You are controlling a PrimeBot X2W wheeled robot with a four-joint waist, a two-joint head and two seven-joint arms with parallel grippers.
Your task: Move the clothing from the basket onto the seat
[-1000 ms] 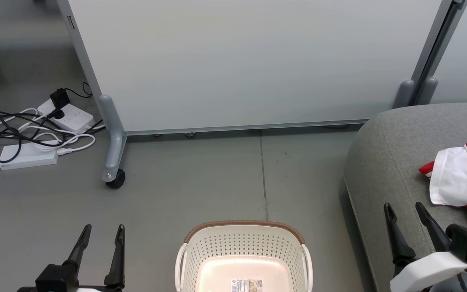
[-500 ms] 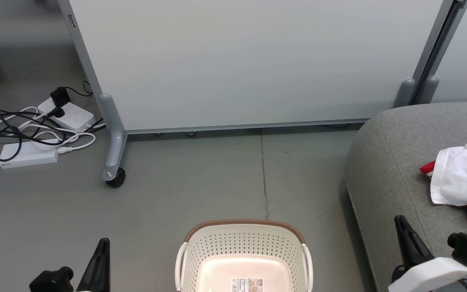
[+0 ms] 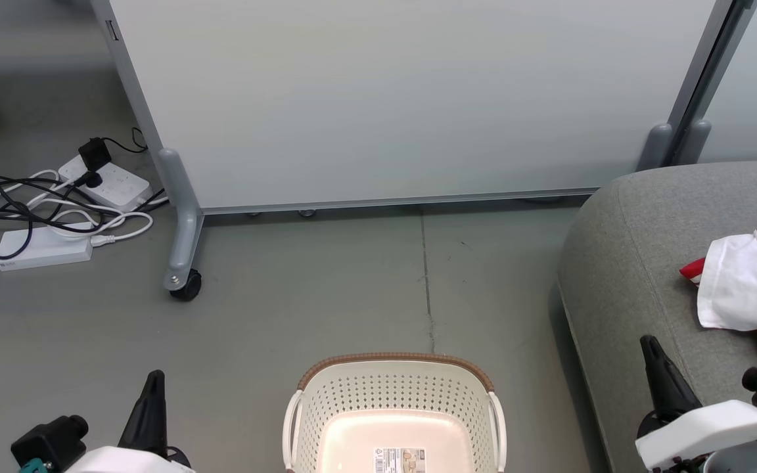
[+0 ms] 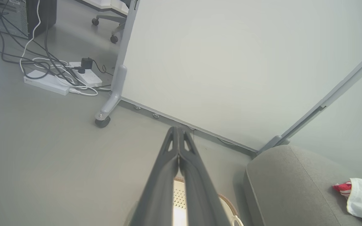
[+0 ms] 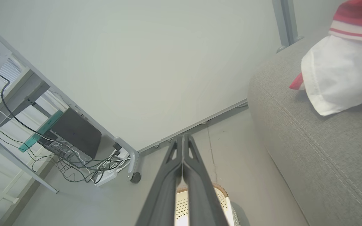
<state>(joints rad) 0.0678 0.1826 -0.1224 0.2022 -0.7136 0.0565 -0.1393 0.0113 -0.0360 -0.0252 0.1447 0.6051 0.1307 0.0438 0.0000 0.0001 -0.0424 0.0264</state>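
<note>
One heap of red-and-white clothing [image 3: 746,282] lies on the seat [image 3: 628,263], at the right edge of the head view, with a white panel uppermost and striped trim showing behind it. The basket [image 3: 395,363] stands on the floor [image 3: 286,315], near the seat's rounded corner. What shows of its bottom is bare but for a barcode sticker [image 3: 400,461]. Its near end is cut off by the frame, so it is probably, not certainly, empty.

The left gripper [image 3: 152,394] hangs to the left of the basket. The right gripper [image 3: 658,368] is by the seat's near side, close to the clothing but apart from it. Each has its two fingers pressed together on nothing.

The moving looks finished. To close the task well, the robot would first tip its head down and check the basket's hidden end. It would then draw the right arm away without brushing the white hem. Should a piece turn up, the fingers must spread before dipping past the woven rim, and the fabric should be lifted clear of that rim.
</note>
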